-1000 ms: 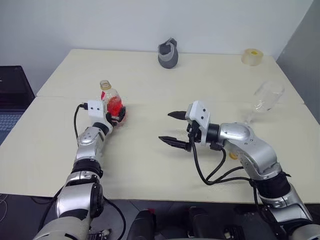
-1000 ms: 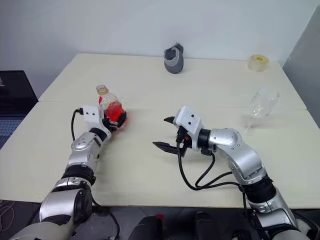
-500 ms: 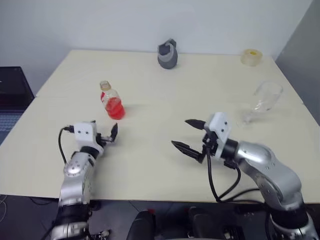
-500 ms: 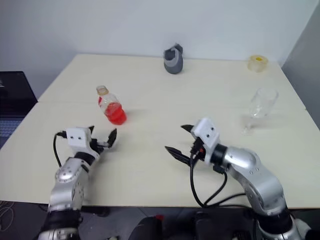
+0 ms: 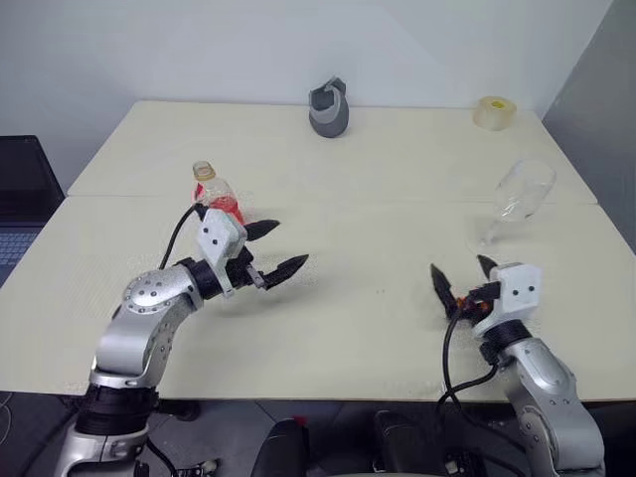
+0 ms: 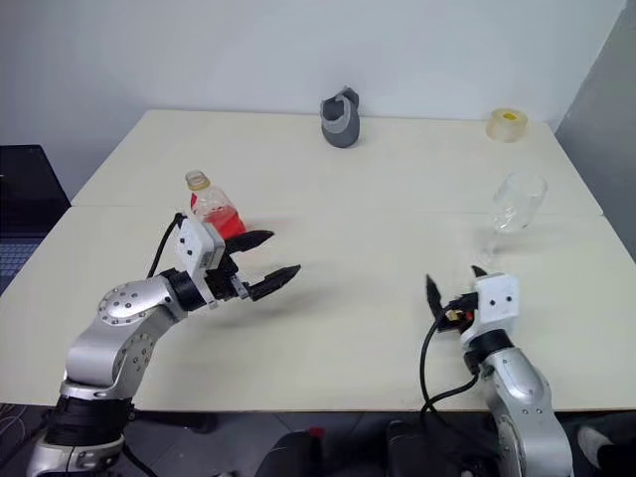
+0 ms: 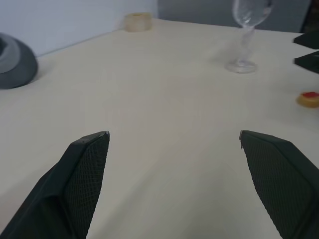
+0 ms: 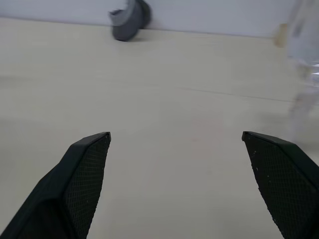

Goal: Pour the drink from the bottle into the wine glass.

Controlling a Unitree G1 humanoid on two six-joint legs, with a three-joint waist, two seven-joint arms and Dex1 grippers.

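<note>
Bottle [image 5: 217, 195] left on table [image 5: 378, 179], wine glass [image 5: 517, 199] right.

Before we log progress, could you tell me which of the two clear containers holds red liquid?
The small clear plastic bottle near the left gripper; the stemmed wine glass is empty.

From my station I count one bottle [image 5: 216, 195], one wine glass [image 5: 517, 199] and one small yellow cap [image 7: 309, 98] on the counter [image 5: 378, 189]. Farther back I see one grey holder [image 5: 328, 109] and one tape roll [image 5: 494, 112]. That makes five things, one of each kind.
</note>
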